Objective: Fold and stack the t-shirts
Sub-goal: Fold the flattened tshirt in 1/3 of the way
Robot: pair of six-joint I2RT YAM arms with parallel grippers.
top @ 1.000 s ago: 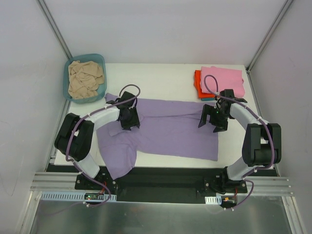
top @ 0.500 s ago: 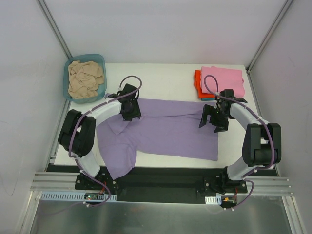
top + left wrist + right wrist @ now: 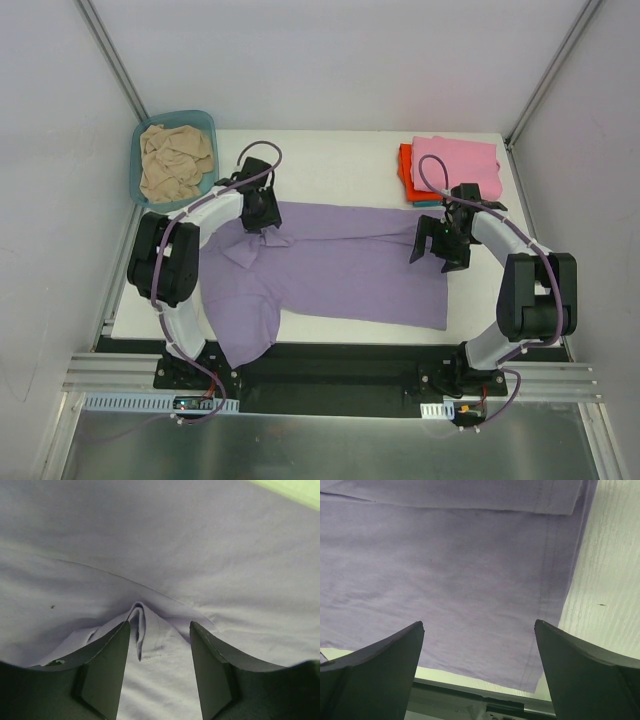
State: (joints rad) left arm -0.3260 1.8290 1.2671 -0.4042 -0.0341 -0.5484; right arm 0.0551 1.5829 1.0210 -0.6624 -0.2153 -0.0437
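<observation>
Lavender shirt [image 3: 350, 270] looks light and limp; we would pinch the fold [image 3: 139, 617] between the half-open jaws of our left gripper [image 3: 159, 627], our right gripper [image 3: 479, 630] gapes wide over the hem [image 3: 550, 590]

The purple t-shirt [image 3: 340, 270] is lying spread out across the middle of the desk [image 3: 330, 165], with its near left part hanging over the edge. The pink t-shirt [image 3: 458, 163] is sitting folded on the orange-red t-shirt [image 3: 405, 170] at the far right. The beige t-shirt [image 3: 175, 163] is lying crumpled in the basin [image 3: 200, 118].
</observation>
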